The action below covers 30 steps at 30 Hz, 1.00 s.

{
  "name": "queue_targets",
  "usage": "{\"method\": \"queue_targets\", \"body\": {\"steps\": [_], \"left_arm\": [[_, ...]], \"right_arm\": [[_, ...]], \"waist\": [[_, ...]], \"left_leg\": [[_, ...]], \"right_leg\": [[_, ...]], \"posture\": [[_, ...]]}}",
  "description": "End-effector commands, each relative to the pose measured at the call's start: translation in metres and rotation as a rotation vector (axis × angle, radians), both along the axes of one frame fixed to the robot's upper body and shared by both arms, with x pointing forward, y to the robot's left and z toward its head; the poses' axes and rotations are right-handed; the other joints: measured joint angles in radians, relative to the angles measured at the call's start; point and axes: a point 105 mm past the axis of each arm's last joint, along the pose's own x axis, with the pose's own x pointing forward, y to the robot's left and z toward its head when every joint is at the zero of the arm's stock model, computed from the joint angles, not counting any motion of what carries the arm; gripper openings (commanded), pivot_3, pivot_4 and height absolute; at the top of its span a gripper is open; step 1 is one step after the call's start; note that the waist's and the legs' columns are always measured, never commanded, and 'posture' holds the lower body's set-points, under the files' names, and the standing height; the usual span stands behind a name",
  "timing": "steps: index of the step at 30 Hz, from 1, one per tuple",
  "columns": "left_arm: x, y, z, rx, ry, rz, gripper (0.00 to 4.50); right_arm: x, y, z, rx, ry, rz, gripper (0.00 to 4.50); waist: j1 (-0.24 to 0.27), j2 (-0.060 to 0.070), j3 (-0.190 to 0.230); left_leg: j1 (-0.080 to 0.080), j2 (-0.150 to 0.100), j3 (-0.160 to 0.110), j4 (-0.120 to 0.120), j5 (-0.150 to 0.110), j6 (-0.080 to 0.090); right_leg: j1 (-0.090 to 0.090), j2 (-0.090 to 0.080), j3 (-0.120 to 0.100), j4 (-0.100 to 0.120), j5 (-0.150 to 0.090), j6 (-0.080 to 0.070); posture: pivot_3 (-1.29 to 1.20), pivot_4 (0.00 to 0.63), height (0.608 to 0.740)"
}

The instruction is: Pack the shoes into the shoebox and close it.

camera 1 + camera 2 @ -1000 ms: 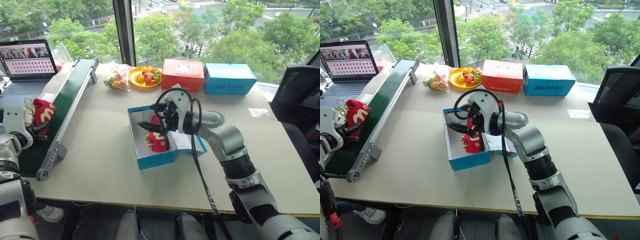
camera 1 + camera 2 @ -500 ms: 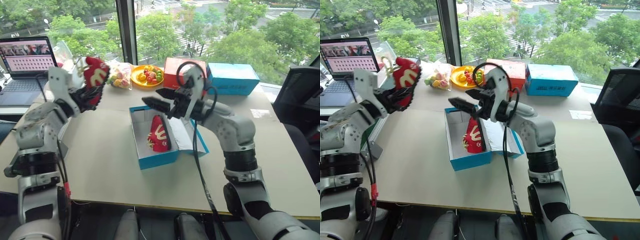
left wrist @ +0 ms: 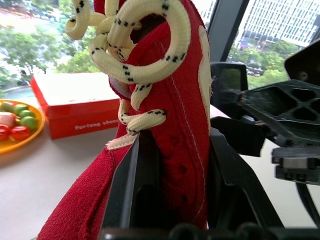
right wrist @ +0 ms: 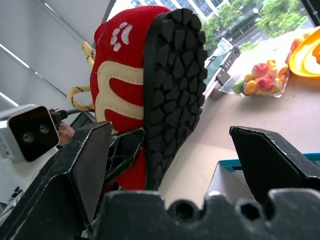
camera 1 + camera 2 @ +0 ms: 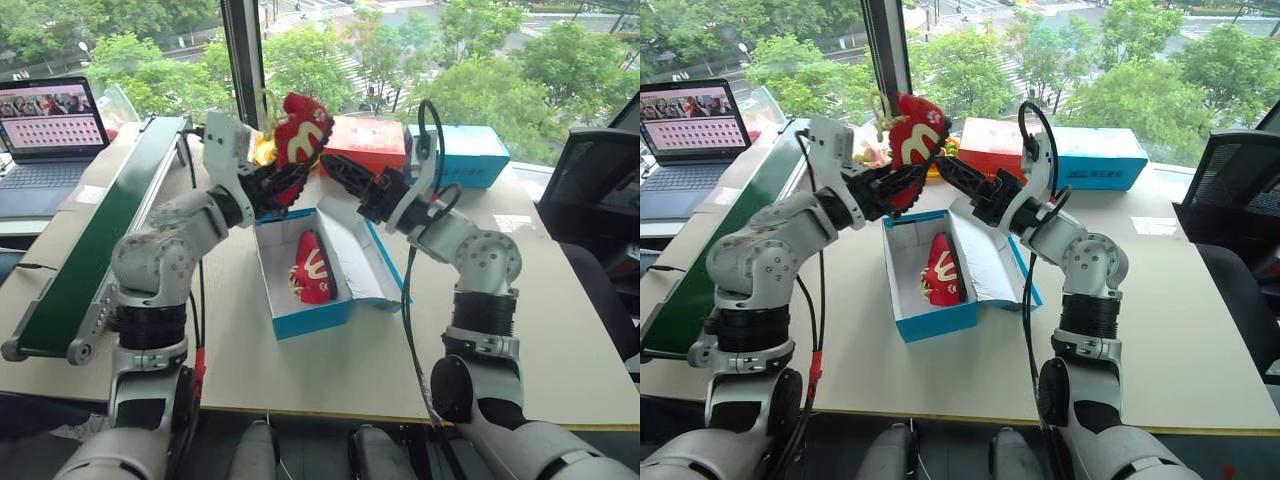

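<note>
**Second sneaker held up between both claws**

The left claw [image 5: 283, 180] is clamped on a red sneaker [image 5: 302, 135], held in the air above the far end of the open blue shoebox [image 5: 312, 312]. Its yellow arch logo faces outward and cream laces loop above. The right claw [image 5: 340, 172] sits just beside the sneaker's black sole, fingers spread wide, gripping nothing. Below both claws, the other sneaker [image 5: 313, 270] lies inside the box on the counter [image 5: 520, 330]. Beyond the claws stand a red box [image 3: 75, 102] with small, unclear lettering and a lighter blue box [image 5: 465, 152].
</note>
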Motion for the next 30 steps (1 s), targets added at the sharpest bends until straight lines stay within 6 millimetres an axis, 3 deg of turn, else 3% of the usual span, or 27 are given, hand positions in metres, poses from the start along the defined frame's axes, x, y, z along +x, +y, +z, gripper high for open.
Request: {"method": "queue_targets", "body": {"steps": [1,8,9,10,17,21,25,30], "left_arm": [[-0.01,-0.013,0.013,-0.011,-0.067,-0.044,0.89],[-0.015,-0.019,0.009,-0.017,-0.052,-0.07,0.89],[-0.016,-0.021,0.009,-0.019,-0.05,-0.075,0.88],[-0.018,-0.023,0.008,-0.024,-0.044,-0.082,0.88],[-0.027,-0.029,0.004,-0.028,-0.022,-0.112,0.88],[-0.031,-0.028,0.002,-0.022,-0.017,-0.112,0.88],[-0.032,-0.019,0.004,-0.062,0.007,-0.105,2.26],[-0.038,0.005,0.002,0.024,0.0,-0.098,4.08]], "right_arm": [[-0.008,-0.004,0.023,0.043,-0.078,-0.002,4.5],[-0.007,-0.006,0.026,0.061,-0.082,-0.023,4.5],[-0.007,-0.006,0.027,0.068,-0.082,-0.026,3.98],[-0.006,-0.006,0.028,0.073,-0.084,-0.029,3.88],[-0.004,-0.006,0.033,0.113,-0.086,-0.039,1.5],[-0.001,-0.006,0.035,0.124,-0.084,-0.044,0.79],[0.003,-0.004,0.034,0.108,-0.079,-0.056,0.54],[0.008,-0.006,0.034,0.061,-0.097,-0.094,0.31]], "waist": [[-0.002,0.0,0.0],[0.001,0.0,0.0],[0.001,0.0,0.0],[0.001,0.0,0.0],[0.002,0.0,0.0],[0.002,0.0,0.0],[0.002,0.0,0.0],[0.0,0.001,0.0]], "left_leg": [[0.0,0.0,0.0,0.0,0.0,0.0],[0.0,0.0,-0.001,0.0,0.0,0.0],[0.0,0.0,-0.001,0.0,0.0,0.0],[0.0,0.0,-0.001,0.0,0.0,0.0],[0.0,0.0,-0.001,0.0,0.0,0.0],[0.0,0.0,-0.001,0.0,0.0,0.0],[0.0,0.0,-0.001,0.0,0.0,0.0],[0.0,0.0,-0.002,0.0,0.0,0.0]], "right_leg": [[0.0,0.0,0.0,0.0,0.0,0.0],[0.0,0.0,0.0,0.0,0.0,0.0],[0.0,0.0,0.0,0.0,0.0,0.0],[0.0,0.0,0.0,-0.001,0.0,0.0],[0.0,0.0,0.0,0.0,0.0,0.0],[0.0,0.0,0.0,-0.001,0.0,0.0],[0.0,0.0,0.0,-0.001,0.0,0.0],[0.0,0.0,-0.001,-0.001,0.0,0.0]], "posture": [[0.0,0.15,0.74],[0.0,0.15,0.74],[0.0,0.15,0.74],[0.0,0.15,0.74],[0.0,0.15,0.74],[0.0,0.15,0.74],[0.0,0.15,0.74],[0.0,0.15,0.74]]}}
